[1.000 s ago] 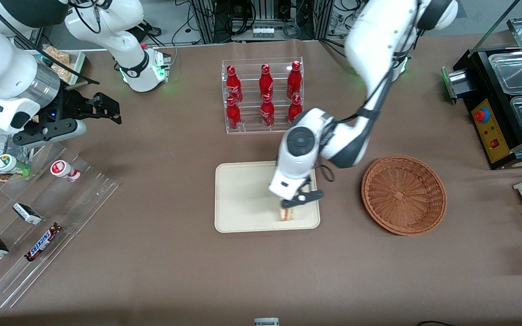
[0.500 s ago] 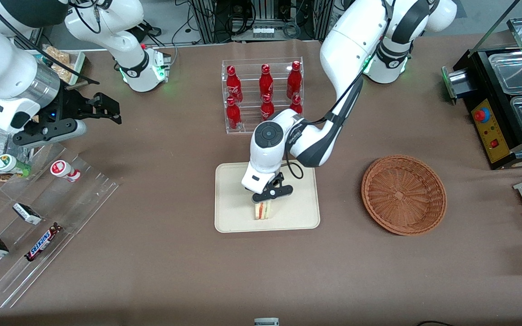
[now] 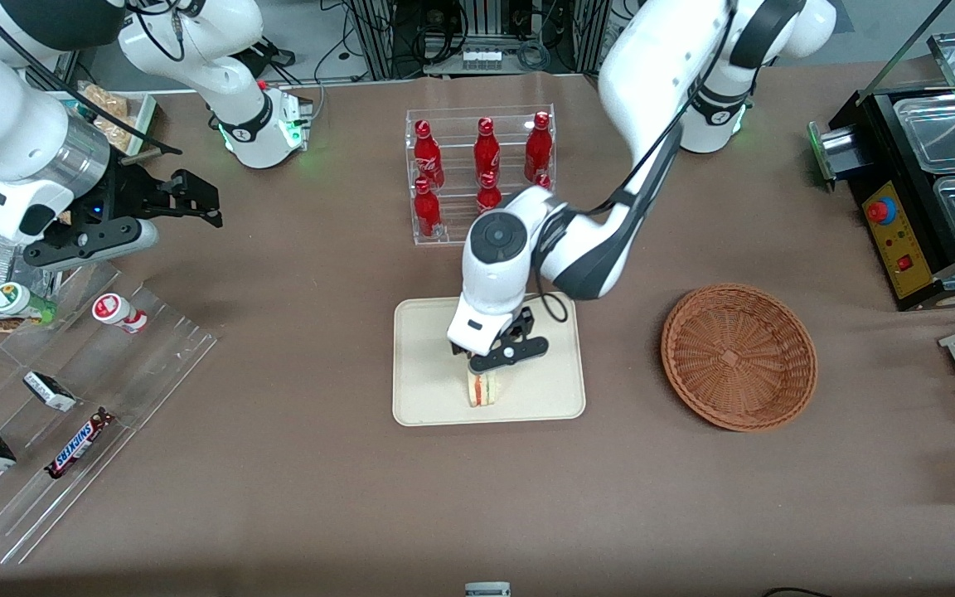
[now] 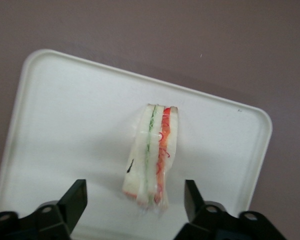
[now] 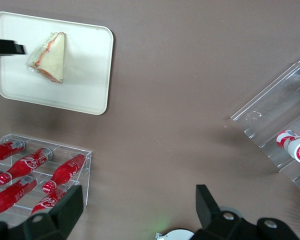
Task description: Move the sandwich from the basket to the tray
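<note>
You see the sandwich [image 3: 483, 388] standing on the tray [image 3: 428, 390], on the half of the tray nearer the front camera, with its cut edge and the red and green filling facing that camera. In the left wrist view the sandwich [image 4: 152, 156] rests on the tray [image 4: 65, 130] with its striped edge up, and the two fingers [image 4: 75, 200] stand well apart on either side of it, neither one touching the wrap. So your hand [image 3: 501, 355] is released: it hangs just above the sandwich, spread wide, gripping nothing. The right wrist view shows the same wedge [image 5: 47, 57] lying on the tray [image 5: 85, 85], its pale bread face showing.

The basket [image 3: 739, 356] sits on the desk [image 3: 320, 497] beside the tray, toward the working arm's end, apart from the tray and with only its woven bottom showing. Farther from the front camera than the tray stands a clear rack of red bottles [image 3: 482, 170], partly covered by the arm. Toward the parked arm's end you have clear sloped racks [image 3: 71, 414] with a Snickers bar [image 3: 78, 444] and small packets. Toward the working arm's end stands a black machine [image 3: 908, 207] with clear lidded pans.
</note>
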